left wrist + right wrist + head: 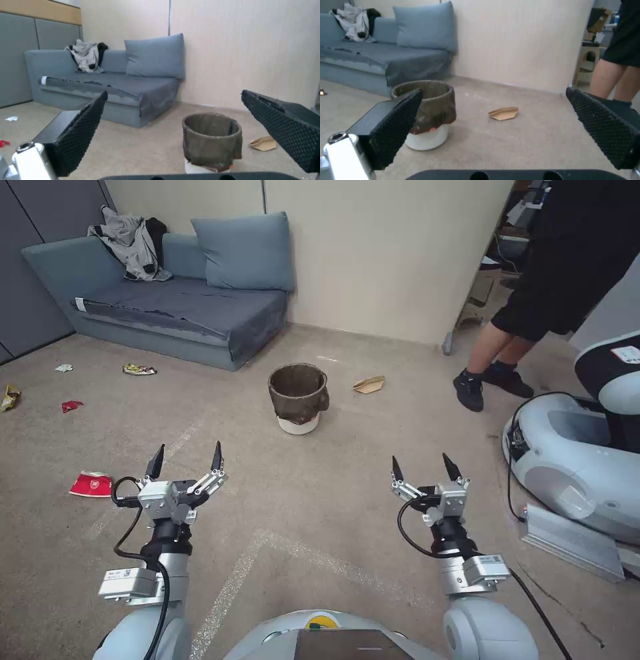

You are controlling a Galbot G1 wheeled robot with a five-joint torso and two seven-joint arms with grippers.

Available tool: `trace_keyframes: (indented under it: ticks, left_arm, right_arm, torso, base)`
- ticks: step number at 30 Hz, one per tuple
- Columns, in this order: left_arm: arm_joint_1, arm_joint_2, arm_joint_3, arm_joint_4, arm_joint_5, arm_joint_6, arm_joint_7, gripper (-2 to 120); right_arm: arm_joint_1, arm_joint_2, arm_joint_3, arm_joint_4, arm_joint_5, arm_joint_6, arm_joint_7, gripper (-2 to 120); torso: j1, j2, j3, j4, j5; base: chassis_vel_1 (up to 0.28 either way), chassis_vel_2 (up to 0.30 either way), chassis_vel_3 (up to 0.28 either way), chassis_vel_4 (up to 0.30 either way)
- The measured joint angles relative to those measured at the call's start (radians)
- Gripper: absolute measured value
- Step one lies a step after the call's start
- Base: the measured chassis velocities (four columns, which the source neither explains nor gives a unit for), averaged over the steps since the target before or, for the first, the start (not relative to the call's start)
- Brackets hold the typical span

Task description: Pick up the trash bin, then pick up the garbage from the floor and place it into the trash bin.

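The trash bin stands upright on the carpet ahead of me, white with a dark bag folded over its rim. A tan folded paper lies just right of it. More garbage lies at the left: a crushed red-and-white cup, a red wrapper, a yellow wrapper, another at the edge, a white tissue scrap. My left gripper and right gripper hover open and empty, well short of the bin.
A grey-blue sofa with a cushion and clothes stands against the far wall, left of the bin. A person stands at the right rear. Another robot's white base and a metal ramp occupy the right side.
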Motion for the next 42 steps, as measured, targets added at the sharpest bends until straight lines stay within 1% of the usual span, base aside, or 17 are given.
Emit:
trace_keyframes:
  ticks: [3,11,28,42]
  left_arm:
    - [0.0,0.0,0.005,-0.006,-0.001,0.014,-0.001,100]
    - [0.001,0.006,0.0,-0.007,-0.001,0.025,0.001,100]
    - [0.009,0.014,-0.002,-0.007,-0.003,0.025,0.003,100]
    - [0.011,0.016,-0.016,-0.015,-0.02,0.025,0.006,100]
  right_arm:
    - [0.001,0.0,0.0,-0.001,-0.001,0.001,0.023,100]
    - [0.001,-0.003,0.0,0.017,0.021,-0.005,0.025,100]
    - [-0.016,-0.002,-0.001,0.033,0.018,-0.007,0.025,100]
    - [-0.018,0.003,-0.004,0.037,0.012,-0.006,0.026,100]
  torso:
    - [0.0,0.0,0.0,0.0,0.0]
    - [0.0,0.0,0.0,0.0,0.0]
    - [0.0,0.0,0.0,0.0001,-0.0001]
    - [0.0,0.0,0.0,0.0,0.0]
  base:
    - [0.0,0.0,0.0,0.0]
    - [0.0,0.0,0.0,0.0]
    - [0.0,0.0,0.0,0.0]
    - [-0.057,0.053,0.048,-0.055]
